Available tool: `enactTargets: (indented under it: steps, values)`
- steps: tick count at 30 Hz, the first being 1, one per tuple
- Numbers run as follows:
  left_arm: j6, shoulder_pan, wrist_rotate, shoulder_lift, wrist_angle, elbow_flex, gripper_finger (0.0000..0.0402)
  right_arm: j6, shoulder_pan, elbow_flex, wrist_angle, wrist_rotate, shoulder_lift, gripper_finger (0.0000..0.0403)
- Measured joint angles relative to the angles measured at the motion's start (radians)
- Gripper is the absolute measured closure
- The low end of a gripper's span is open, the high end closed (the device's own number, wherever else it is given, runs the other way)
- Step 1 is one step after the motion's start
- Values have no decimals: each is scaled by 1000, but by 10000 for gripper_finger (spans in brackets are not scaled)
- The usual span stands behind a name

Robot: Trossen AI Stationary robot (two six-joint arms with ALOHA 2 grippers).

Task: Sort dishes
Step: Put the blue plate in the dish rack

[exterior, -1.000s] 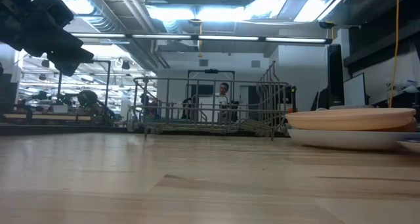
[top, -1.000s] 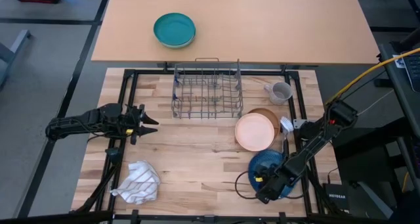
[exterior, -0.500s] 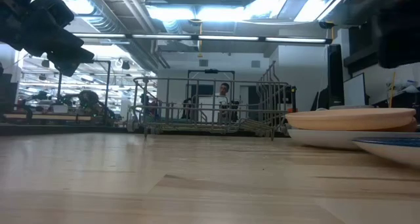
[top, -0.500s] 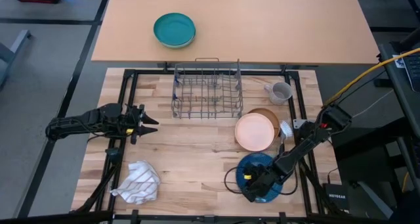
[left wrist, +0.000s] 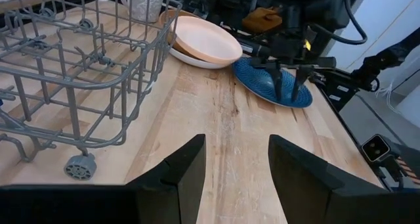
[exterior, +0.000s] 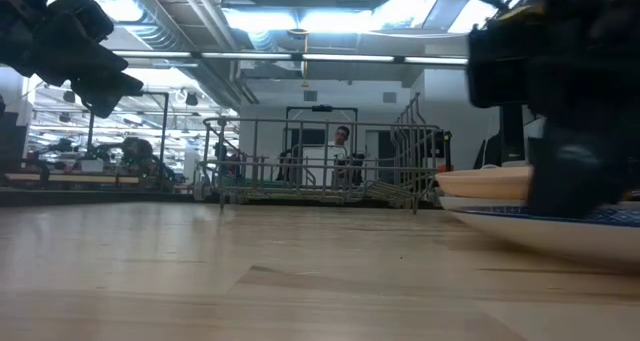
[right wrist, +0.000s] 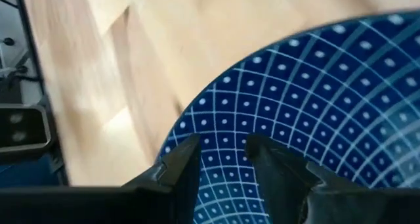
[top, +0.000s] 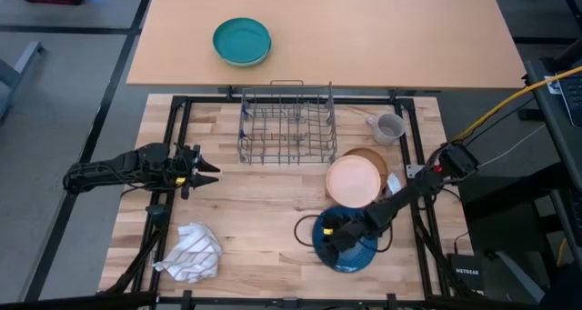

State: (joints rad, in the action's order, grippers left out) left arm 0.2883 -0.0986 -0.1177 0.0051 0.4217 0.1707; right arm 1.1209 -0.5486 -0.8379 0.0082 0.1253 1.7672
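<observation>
A blue plate with a white dot pattern lies flat on the wooden table at the near right; it also shows in the left wrist view. My right gripper stands over the plate's left half, fingers a little apart and pointing down. A peach-pink bowl sits on a white plate just beyond the blue plate. A small grey mug stands to the right of the wire rack. My left gripper is open and empty above the table's left side. My right gripper comes from above, its two fingertips a little apart on the blue plate's patterned top face, between the plate's middle and its left rim. Nothing is pinched between the fingers. The plate lies on the table under them.
A grey wire dish rack stands at the far middle. A white cloth with dark stripes lies crumpled at the near left. A teal-green bowl sits on the other table beyond. Bare wood lies between cloth and blue plate.
My right gripper has gone toward the table's left edge, and the blue plate has slid along the table with it, away from the right edge and staying flat. The bowl and white plate have stayed in place.
</observation>
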Motion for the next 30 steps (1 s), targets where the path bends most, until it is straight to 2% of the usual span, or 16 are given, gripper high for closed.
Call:
enactTargets:
  steps: [12, 21, 25, 30]
  values:
    - [0, 0, 0, 0, 0, 0, 247, -137, 94, 3, 53, 4, 3, 259]
    - [0, -1, 0, 0, 1, 0, 247, -238, 82, 2, 117, -41, -34, 259]
    - [0, -1, 0, 0, 1, 0, 247, -237, 59, 2, 56, -57, -76, 259]
    - [0, -1, -1, 0, 7, 0, 247, -191, 5, 0, -120, -72, -156, 259]
